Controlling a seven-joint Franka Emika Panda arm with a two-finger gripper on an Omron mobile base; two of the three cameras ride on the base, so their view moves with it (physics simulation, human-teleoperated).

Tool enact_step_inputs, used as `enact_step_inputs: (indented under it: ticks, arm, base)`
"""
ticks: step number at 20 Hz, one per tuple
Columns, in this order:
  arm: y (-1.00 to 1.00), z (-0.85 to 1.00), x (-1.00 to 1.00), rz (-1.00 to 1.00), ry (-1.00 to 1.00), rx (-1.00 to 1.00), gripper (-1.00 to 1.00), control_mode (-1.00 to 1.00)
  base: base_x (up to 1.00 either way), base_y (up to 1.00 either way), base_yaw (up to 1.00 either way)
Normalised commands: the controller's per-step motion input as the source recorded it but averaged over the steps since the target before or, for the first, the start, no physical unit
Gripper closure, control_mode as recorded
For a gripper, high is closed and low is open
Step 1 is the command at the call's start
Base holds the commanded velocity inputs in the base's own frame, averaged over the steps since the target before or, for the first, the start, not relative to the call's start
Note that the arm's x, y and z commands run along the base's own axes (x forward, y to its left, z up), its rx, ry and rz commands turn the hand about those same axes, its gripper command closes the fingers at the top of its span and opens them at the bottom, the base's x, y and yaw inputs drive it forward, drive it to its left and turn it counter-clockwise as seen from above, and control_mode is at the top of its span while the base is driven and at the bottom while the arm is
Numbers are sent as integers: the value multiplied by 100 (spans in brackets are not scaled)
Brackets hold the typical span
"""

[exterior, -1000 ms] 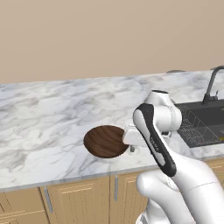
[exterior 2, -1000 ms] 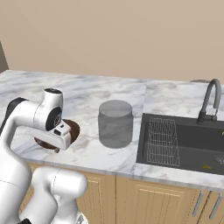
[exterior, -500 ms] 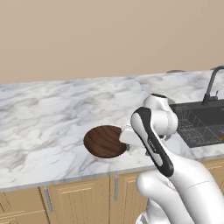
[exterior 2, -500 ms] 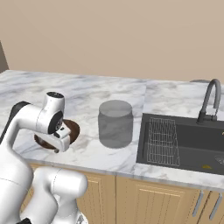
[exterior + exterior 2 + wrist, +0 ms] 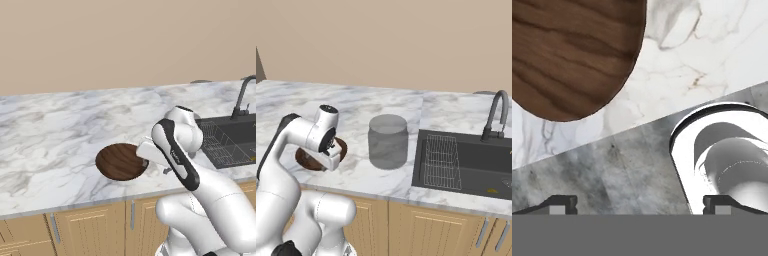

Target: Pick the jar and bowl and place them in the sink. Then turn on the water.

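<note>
The bowl (image 5: 121,161) is seen on the marble bench (image 5: 55,130), close to the front edge, its dark wood grain plainly shown. In the right base view the bowl (image 5: 308,159) is partly covered by the white arm, and the gripper (image 5: 332,159) is held low right at its rim. From the left base view the gripper (image 5: 150,156) is placed just beside the bowl's right edge; whether contact is made cannot be told.

In the hand view the bowl (image 5: 572,55) is seen at the upper left, with bare marble (image 5: 692,60) beside it. The 2 fingertips (image 5: 559,204) are seen well apart at the bottom corners, so the jaws are spread wide, and nothing is held between them.

The jar (image 5: 387,141) is stood upright on the bench, between the bowl and the sink, its flat lid in place. It is set near the sink's left edge but apart from it.

The sink (image 5: 466,162) is sunk into the bench at the right, black, with a wire rack (image 5: 442,161) laid in its left part. The curved faucet (image 5: 495,116) is mounted at the back rim. In the left base view the sink (image 5: 235,142) is partly hidden behind the arm's elbow.

Wooden cabinet doors (image 5: 90,230) are seen beneath the bench front.
</note>
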Motion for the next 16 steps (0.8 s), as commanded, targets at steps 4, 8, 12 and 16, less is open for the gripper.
enact_step_inputs:
  ticks: [4, 8, 12, 16]
  arm:
    - [-1, -8, 18, 0, -4, 0, -100, -100]
    - [-7, -11, 6, 0, -2, 0, -100, -100]
    - [-5, -27, 15, 0, -3, 0, -100, -100]
    - [-4, -19, 30, 0, 0, 0, -100, -100]
  base:
    - [0, 0, 0]
    - [0, 0, 0]
    - [0, 0, 0]
    - [0, 0, 0]
